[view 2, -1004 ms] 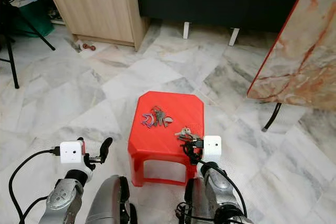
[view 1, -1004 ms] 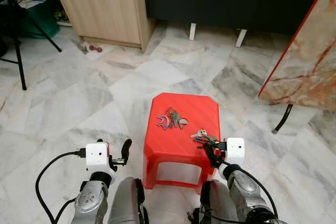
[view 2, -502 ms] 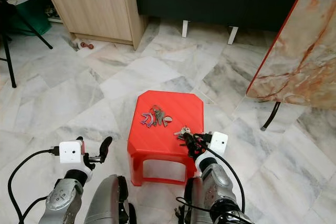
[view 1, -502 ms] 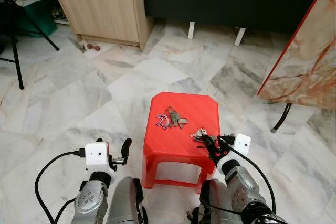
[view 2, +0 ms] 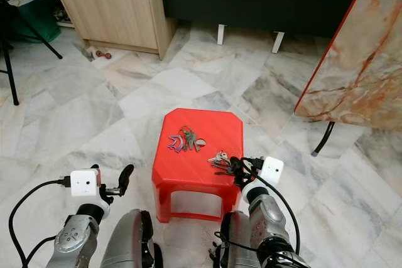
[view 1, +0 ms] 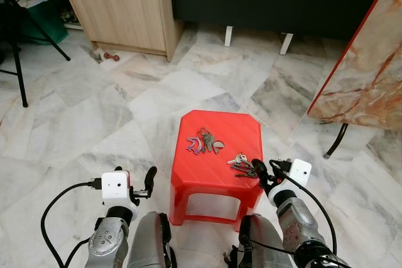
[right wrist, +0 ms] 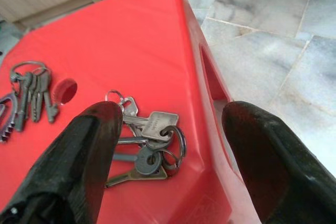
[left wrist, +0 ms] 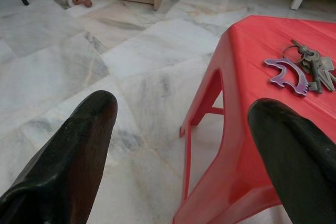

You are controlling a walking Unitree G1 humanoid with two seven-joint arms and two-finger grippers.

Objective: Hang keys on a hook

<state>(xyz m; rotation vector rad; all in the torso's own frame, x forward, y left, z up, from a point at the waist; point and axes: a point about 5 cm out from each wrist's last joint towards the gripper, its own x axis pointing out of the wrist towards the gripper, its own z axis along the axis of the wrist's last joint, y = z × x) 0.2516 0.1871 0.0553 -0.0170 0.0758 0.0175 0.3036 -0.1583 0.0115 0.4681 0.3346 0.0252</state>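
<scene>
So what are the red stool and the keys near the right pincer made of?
The red stool looks like moulded plastic: glossy, one even colour, rounded edges. The keys between the right pincer's open fingers look like metal: dull silver-grey with small glints, on rings.

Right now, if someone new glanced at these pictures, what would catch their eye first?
The bright red plastic stool on the grey marble floor, straight ahead of the robot. Two bunches of keys lie on its top: one with a purple tag near the middle, and a plain bunch by the right edge. The right gripper hangs open around that plain bunch, while the left gripper idles beside the stool.
</scene>
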